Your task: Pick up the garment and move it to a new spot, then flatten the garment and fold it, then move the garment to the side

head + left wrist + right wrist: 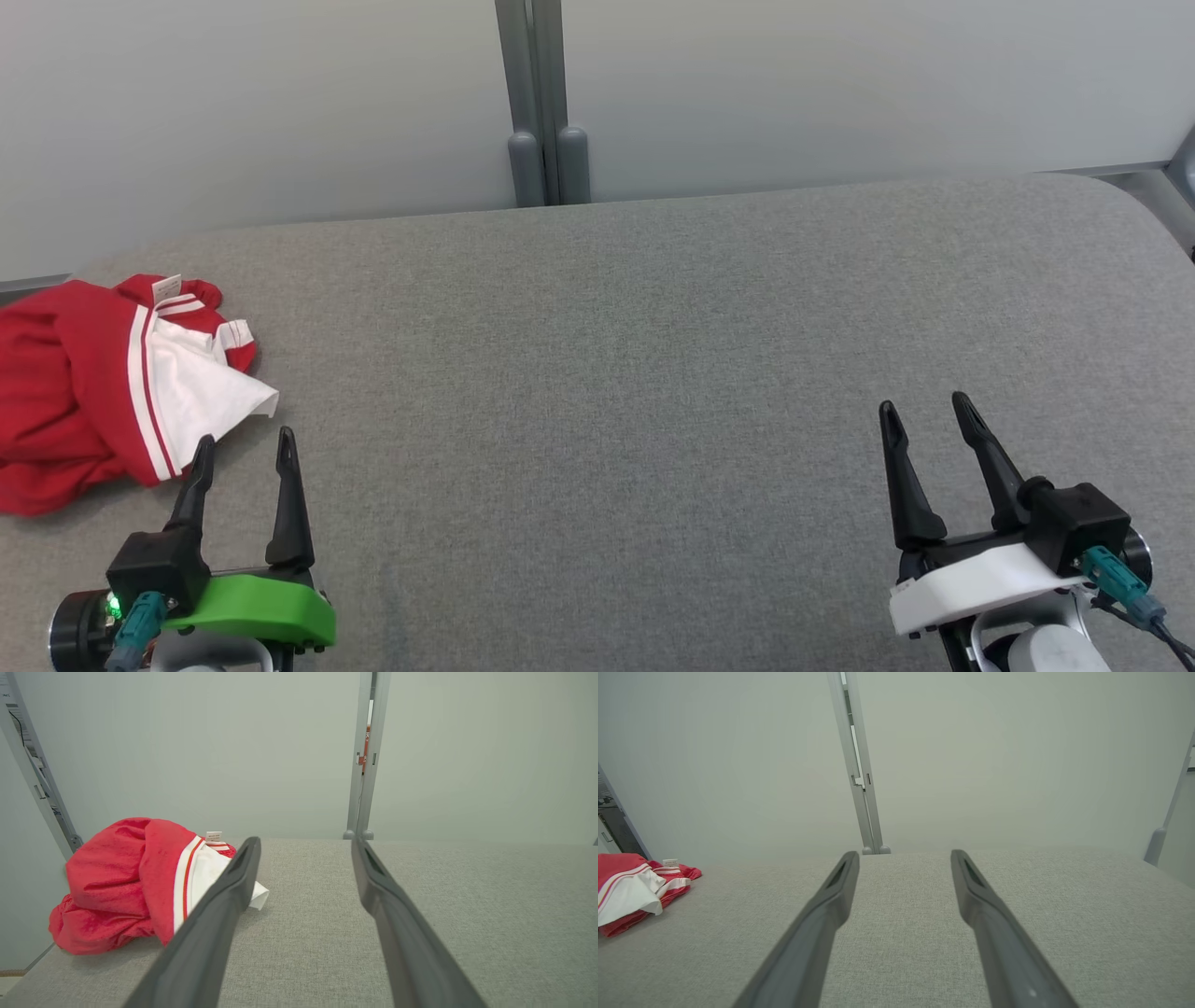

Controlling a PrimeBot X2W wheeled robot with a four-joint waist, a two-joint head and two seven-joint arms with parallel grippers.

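**Item 1.** Crumpled red fabric garment with a white panel and red-and-white striped trim (75,392). It lies heaped at the far left of the grey cloth-covered worktop (597,373), and part of it runs off your head view. Nothing grips it, so the first pick is not yet done.

**Item 2.** Left tool, two long dark fingers on a green mount (245,439). The jaws are spread wide and empty. It sits just beside the garment's white corner. This is probably because it is the nearer arm for the pick. Its outer fingertip looks just short of the cloth, though you cannot be sure from this angle.

**Item 3.** Right tool, two matching fingers on a white mount (924,404). It is also wide and empty. It stands over bare worktop, well apart from the garment, likely kept for the flattening in the open middle.

**Item 4.** Views compared.
- **Head view:** gives you both tools and the whole layout at once.
- **Left wrist view:** adds the heap's puffed height, a small white label (213,836) standing at its top, and one finger crossing in front of the white panel.
- **Right wrist view:** puts the garment low at its left edge. The worktop ahead is bare up to the pale partition wall (1017,765).
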